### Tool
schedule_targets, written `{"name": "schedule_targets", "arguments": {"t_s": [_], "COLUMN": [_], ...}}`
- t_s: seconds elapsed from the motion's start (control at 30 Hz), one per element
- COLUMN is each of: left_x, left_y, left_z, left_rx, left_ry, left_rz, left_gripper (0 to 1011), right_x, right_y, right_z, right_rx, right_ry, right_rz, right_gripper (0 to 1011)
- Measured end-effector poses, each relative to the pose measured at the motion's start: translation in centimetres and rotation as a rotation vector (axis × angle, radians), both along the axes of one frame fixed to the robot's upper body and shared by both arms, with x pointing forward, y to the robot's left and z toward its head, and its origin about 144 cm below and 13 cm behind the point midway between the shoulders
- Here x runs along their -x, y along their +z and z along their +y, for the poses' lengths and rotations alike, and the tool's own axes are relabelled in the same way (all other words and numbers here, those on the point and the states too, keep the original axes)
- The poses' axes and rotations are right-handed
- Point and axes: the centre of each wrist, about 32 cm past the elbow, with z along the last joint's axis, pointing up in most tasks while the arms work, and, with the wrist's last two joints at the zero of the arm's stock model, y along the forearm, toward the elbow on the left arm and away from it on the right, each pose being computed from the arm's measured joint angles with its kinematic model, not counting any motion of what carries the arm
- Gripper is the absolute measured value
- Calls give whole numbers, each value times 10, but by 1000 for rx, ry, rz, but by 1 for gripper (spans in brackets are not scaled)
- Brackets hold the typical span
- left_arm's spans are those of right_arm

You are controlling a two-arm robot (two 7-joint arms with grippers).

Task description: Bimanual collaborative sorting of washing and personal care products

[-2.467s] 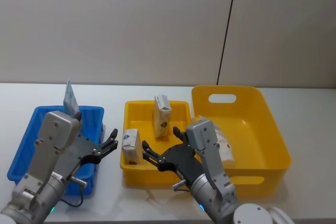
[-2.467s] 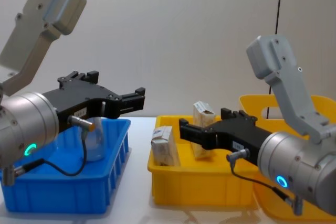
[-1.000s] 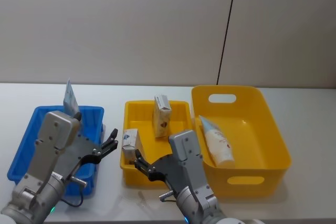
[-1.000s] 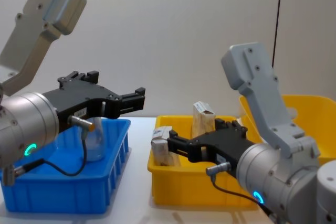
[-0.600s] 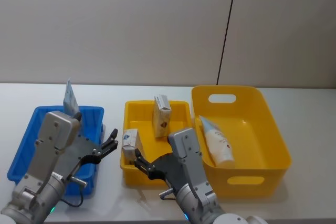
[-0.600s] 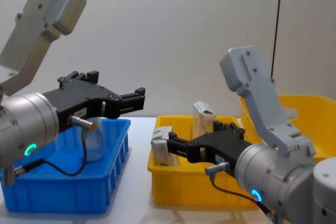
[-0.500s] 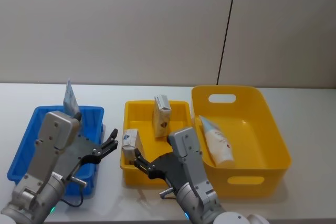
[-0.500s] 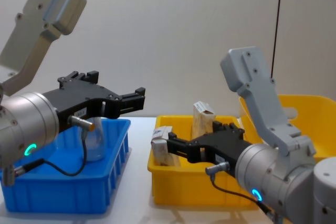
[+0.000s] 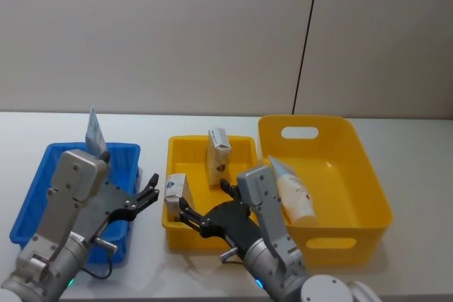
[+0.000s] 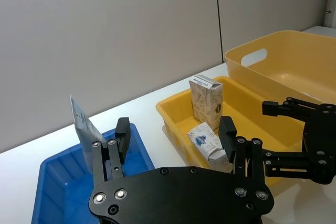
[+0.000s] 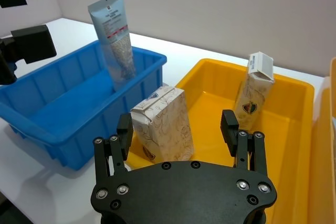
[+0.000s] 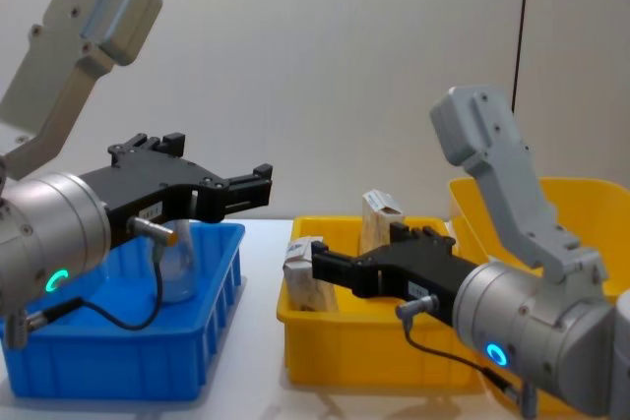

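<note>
Two cream cartons stand in the small yellow tray (image 9: 244, 143): one upright at the back (image 9: 219, 155), one at the near left corner (image 9: 175, 194). My right gripper (image 9: 202, 201) is open at the near carton (image 11: 161, 124), which stands between its fingers (image 11: 124, 129), close to one of them. A white tube (image 9: 291, 189) lies in the big yellow bin (image 9: 368, 175). Another tube (image 9: 93, 129) leans upright in the blue bin (image 9: 42, 175). My left gripper (image 9: 150, 189) hovers open between the blue bin and the tray, holding nothing.
The three bins sit side by side on a white table (image 9: 417, 139), with a grey wall behind. Bare table lies in front of the bins and to the far right.
My right gripper has swung left from the big yellow bin's side to the near carton, uncovering the tube there. The left arm has not moved.
</note>
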Motion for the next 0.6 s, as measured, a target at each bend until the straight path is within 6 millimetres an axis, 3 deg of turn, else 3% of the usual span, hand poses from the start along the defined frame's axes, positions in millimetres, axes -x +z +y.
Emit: {"name": "schedule_targets", "arguments": {"t_s": [0.6], "left_x": [0], "left_y": [0], "left_z": [0], "left_rx": [0], "left_ry": [0], "left_rz": [0], "left_gripper": [1001], "right_x": [-24], "right_y": [3], "right_z": [-20], "right_rx": [-11], "right_ry": [121], "right_rz": [10], "right_gripper": [1002]}}
